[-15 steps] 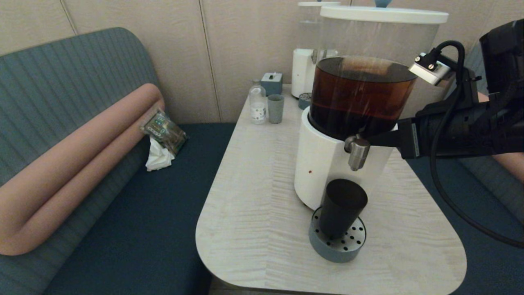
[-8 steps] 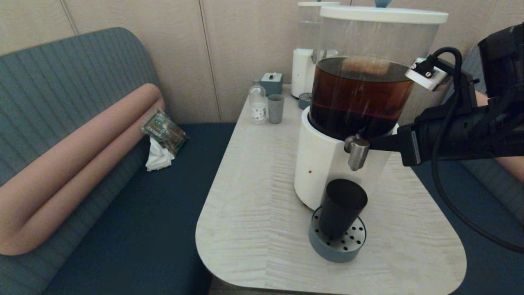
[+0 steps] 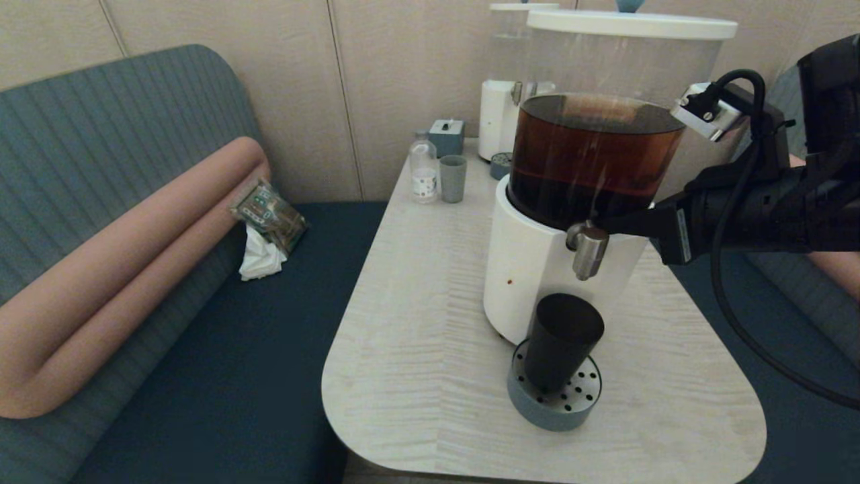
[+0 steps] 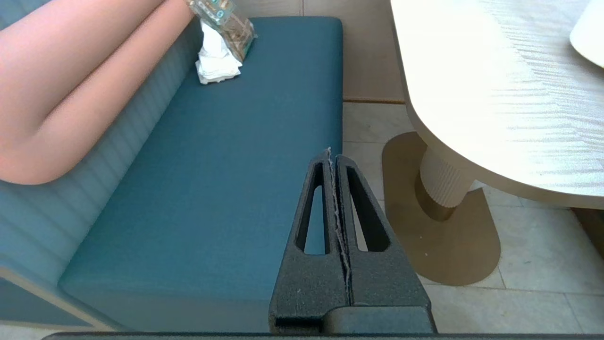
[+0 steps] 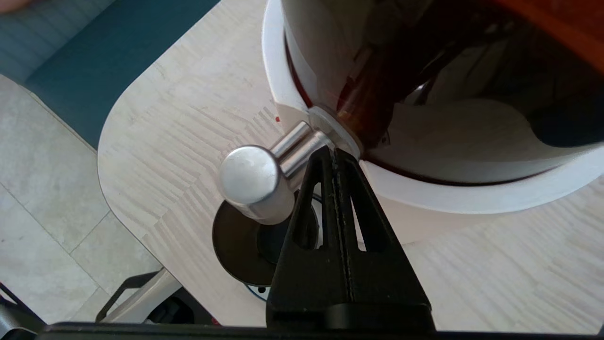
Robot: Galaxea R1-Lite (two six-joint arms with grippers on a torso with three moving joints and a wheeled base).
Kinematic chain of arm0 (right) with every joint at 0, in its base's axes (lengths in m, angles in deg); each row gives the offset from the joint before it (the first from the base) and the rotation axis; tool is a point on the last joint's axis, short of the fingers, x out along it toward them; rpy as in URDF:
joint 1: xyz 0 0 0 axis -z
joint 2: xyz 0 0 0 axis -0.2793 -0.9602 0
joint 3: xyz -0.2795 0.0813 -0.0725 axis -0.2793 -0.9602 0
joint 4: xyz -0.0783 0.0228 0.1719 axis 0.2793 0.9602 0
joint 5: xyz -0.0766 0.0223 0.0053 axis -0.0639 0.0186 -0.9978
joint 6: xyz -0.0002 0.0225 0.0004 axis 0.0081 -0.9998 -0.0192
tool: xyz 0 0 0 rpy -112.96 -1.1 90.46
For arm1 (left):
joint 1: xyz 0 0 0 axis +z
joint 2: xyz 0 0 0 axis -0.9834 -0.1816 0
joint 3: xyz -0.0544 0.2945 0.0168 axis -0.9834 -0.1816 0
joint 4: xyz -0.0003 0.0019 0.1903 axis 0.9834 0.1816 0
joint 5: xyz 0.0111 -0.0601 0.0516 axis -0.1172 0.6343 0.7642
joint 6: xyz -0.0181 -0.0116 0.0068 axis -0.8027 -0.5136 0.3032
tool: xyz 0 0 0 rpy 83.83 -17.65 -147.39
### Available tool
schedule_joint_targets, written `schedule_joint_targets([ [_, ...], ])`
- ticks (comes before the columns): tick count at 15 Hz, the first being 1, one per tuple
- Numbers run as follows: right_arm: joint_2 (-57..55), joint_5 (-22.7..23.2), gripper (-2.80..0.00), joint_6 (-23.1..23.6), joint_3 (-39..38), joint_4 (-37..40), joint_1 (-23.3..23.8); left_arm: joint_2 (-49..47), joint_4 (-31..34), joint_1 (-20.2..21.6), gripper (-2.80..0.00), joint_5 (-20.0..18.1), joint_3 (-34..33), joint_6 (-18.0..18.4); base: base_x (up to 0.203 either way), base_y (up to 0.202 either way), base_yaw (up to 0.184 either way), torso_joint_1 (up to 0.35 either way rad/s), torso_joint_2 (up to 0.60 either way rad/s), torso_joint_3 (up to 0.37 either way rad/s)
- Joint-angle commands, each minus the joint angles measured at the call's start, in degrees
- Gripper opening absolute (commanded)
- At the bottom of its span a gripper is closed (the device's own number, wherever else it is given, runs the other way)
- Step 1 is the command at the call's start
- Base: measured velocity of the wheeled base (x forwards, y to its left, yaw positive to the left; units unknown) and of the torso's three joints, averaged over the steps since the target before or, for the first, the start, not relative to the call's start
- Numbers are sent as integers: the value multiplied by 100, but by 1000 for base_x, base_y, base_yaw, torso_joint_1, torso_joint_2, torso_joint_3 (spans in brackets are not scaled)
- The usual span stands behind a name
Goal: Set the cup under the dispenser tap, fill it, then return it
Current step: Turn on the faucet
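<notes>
So the cup (image 3: pixel 562 341) sits under the dispenser tap (image 3: pixel 588 250); my right end effector (image 5: pixel 334 152), fingers pressed together, touches the tap's stem; filling and return remain.

Place: a café or lounge seating nook with a self-serve drinks table.
Seating: a teal upholstered bench seat (image 3: pixel 222 376) with a ribbed grey-green backrest (image 3: pixel 121 134) and a long salmon-pink bolster cushion (image 3: pixel 127 269), set along a beige panelled wall (image 3: pixel 302 87).
Table: a pale wood-grain table with rounded corners (image 3: pixel 416 323) on a ribbed pedestal with a brass-coloured floor plate (image 4: pixel 443 222), standing on a light tiled floor (image 4: pixel 533 264).
Drinks: a large clear-tank dispenser with white base and dark brown liquid (image 3: pixel 584 195), its brushed-steel tap (image 3: pixel 586 249) over a round grey perforated drip tray (image 3: pixel 554 396); a smaller clear dispenser (image 3: pixel 504 87) stands behind.
Extras: a small clear bottle (image 3: pixel 423 168) and grey-green cup (image 3: pixel 452 178) near the wall.
</notes>
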Motion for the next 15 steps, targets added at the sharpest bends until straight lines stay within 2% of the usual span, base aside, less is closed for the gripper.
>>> schedule_joint_targets([
  [1,17,5,-280,-1,-5,6,2,-9,2,6,-280,1,-8,-2,0,0,0,0,0,0],
  [15,-115,27,-280,8,-93,-245,-147,-9,0,-1,-280,1,-8,-2,0,0,0,0,0,0],
])
